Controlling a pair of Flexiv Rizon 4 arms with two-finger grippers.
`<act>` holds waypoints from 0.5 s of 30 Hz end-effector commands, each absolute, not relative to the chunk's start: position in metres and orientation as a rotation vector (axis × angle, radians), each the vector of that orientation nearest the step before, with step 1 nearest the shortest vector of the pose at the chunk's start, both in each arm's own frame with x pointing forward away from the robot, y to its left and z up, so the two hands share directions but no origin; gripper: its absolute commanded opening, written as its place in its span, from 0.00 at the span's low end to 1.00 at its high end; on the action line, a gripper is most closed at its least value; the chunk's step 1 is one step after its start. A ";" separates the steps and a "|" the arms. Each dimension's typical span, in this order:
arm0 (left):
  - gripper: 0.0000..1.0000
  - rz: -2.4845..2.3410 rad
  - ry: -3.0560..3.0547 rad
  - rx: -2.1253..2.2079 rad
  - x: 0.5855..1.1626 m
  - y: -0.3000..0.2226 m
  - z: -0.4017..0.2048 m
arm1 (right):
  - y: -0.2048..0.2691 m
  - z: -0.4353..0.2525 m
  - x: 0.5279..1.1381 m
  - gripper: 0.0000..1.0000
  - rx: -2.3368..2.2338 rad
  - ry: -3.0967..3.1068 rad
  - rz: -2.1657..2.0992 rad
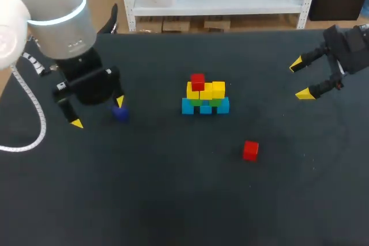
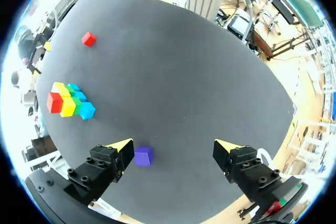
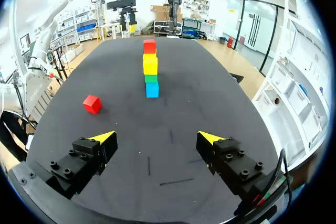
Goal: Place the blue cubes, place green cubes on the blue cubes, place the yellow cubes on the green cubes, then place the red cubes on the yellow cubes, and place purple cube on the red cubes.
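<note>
Left wrist view shows the plain purple cube (image 2: pixel 143 156) lying near one finger of the spread left end effector (image 2: pixel 176 145)

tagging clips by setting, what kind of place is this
Probably a robotics lab bench: a black table, the left gripper and right gripper over it, and a stack of coloured cubes.

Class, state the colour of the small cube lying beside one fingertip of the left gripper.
Purple. The small purple cube shows best in the left wrist view.
</note>
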State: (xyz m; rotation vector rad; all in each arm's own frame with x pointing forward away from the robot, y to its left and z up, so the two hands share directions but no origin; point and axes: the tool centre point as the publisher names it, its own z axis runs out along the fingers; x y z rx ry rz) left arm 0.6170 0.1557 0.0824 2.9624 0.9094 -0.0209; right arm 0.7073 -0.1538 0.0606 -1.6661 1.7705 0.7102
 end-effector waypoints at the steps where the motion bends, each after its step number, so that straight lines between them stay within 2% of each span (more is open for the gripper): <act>1: 1.00 -0.089 0.919 2.981 0.635 0.145 0.070 | -0.154 0.060 0.708 1.00 -1.666 1.768 0.711; 15: 1.00 -0.057 1.130 2.924 0.682 0.135 0.056 | -0.154 0.060 0.708 1.00 -1.666 1.768 0.711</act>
